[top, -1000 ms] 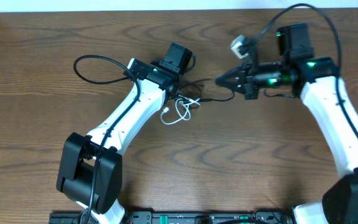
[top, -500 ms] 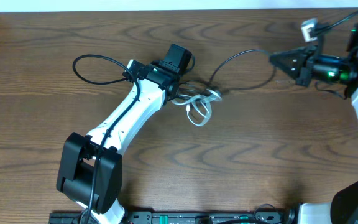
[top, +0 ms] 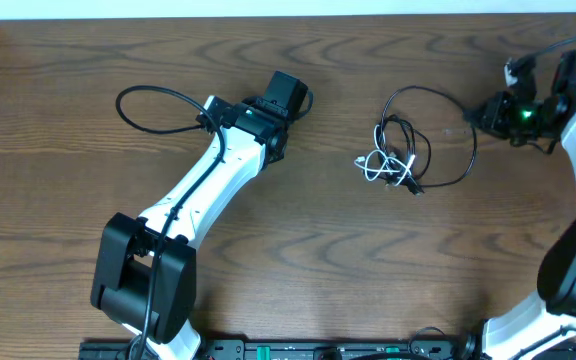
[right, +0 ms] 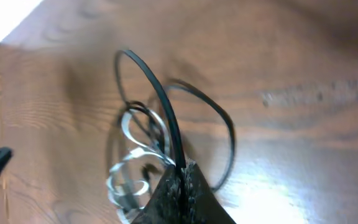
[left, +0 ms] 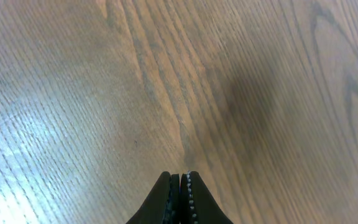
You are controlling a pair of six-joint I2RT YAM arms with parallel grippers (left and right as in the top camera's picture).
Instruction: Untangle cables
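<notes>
The cables form a loose tangle (top: 396,163) right of the table's centre. The black cable (top: 438,100) loops up out of the tangle to my right gripper (top: 474,112), which is shut on it. The white cable (top: 372,165) is curled into small loops on the tangle's left side. In the right wrist view the black cable (right: 157,93) runs up out of my shut right gripper (right: 183,167), with the white cable (right: 131,169) blurred to the left. My left gripper (top: 277,152) is well left of the tangle. It (left: 180,175) is shut with nothing in it, above bare wood.
The brown wooden table (top: 298,250) spreads under both arms. A thicker black wire (top: 153,95) fixed to the left arm arcs over the table at the back left. The table's far edge meets a white wall (top: 268,8).
My right gripper has swung far right with the black cable in it. The whole tangle was dragged right, away from my left gripper. The left arm has not moved.
</notes>
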